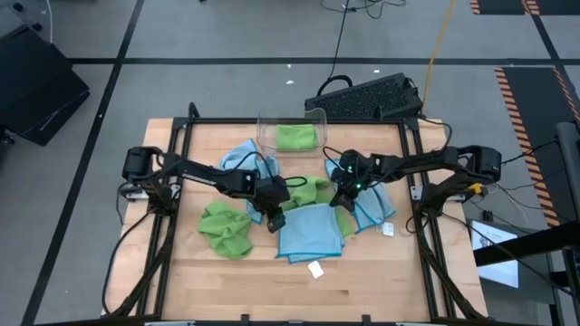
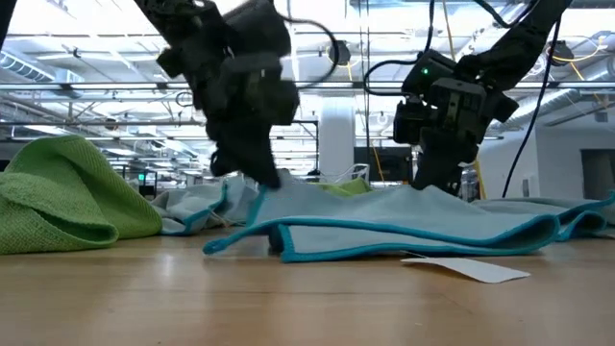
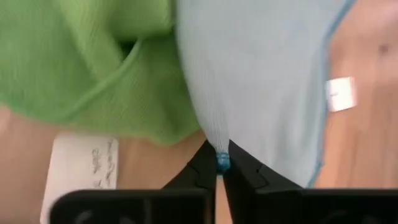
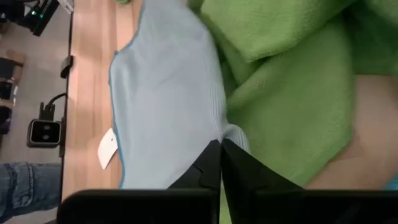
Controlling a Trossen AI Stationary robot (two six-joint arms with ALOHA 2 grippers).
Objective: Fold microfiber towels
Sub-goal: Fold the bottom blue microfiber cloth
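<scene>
At desk (image 1: 227, 281) center, a light blue towel (image 1: 308, 234) lies flat; left end effector (image 1: 275, 220) clamps its far-left corner, right end effector (image 1: 341, 204) clamps its far-right corner. Green towels (image 1: 227, 228) sit left of it and behind it.

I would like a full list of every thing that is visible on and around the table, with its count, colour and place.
Blue towel: one, light blue, flat at the table's middle front, pinched at both far corners.
Other blue towels: two, light blue, one at back left, one at right.
Green towels: three, lime green; one crumpled at front left, one between the arms, one inside the bin.
Bin: one, clear plastic, back middle.
Tags: two, white, one at the front, one at right.
Chair: one, black, behind the table.
Table: one, light wood.
Left gripper: jaws shut on the blue towel.
Right gripper: jaws shut on the blue towel.
</scene>
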